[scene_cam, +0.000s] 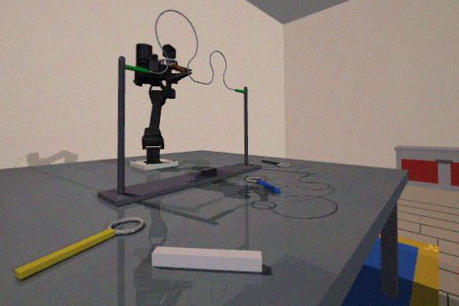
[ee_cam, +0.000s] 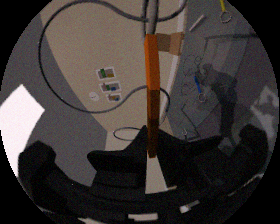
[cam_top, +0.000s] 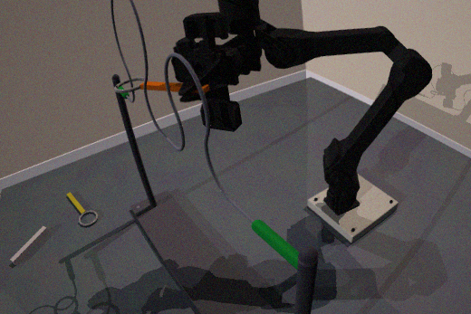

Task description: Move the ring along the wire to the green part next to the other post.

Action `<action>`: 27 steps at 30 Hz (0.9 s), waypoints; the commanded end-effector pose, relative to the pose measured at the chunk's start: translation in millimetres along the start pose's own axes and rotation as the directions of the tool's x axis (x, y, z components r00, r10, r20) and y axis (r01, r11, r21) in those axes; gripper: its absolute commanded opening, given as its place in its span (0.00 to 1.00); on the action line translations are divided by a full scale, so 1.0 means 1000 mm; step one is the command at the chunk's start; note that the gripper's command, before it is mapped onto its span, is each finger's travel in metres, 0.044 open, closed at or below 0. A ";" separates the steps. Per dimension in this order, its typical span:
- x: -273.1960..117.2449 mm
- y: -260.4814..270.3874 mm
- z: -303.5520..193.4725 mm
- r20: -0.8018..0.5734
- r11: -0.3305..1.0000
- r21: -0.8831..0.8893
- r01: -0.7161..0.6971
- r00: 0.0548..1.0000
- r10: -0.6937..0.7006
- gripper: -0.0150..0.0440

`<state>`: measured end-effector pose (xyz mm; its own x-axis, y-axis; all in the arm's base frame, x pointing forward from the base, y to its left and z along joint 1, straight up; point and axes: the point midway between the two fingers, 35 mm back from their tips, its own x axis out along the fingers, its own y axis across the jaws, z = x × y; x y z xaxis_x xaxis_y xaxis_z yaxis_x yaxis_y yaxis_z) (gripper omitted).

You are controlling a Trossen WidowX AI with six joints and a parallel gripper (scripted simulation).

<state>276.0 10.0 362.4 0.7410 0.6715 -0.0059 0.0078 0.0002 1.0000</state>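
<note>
A yellow stick with a ring (cam_top: 76,203) (scene_cam: 66,253) (ee_cam: 223,7) lies on the near side of the table (scene_cam: 318,204). A white bar (cam_top: 28,246) (scene_cam: 206,259) (ee_cam: 197,23) is just beside it. Farther back lie a blue stick with a ring (scene_cam: 268,186) (ee_cam: 198,86) and a black one (scene_cam: 269,162). A red and grey box (scene_cam: 419,171) stands off to the right.

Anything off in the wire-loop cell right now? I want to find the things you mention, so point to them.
Nothing looks damaged or spilled. The gripper (cam_top: 195,89) (scene_cam: 189,70) (ee_cam: 148,127) is shut on the orange handle (cam_top: 159,86) (scene_cam: 177,68) (ee_cam: 152,65); both posts (cam_top: 135,141) (scene_cam: 121,129) stand upright. Can't tell whether the ring (cam_top: 128,83) (scene_cam: 167,59) touches grey wire.
</note>
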 end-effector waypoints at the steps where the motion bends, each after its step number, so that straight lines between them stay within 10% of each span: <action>1: -0.001 0.010 -0.002 -0.005 0.998 0.060 -0.032 0.999 0.032 0.00; 27: -0.017 0.086 0.023 0.045 0.830 0.496 -0.254 0.963 0.267 0.00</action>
<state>277.1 -13.2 442.2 0.7430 0.6233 0.2436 0.1420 -0.5026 0.8528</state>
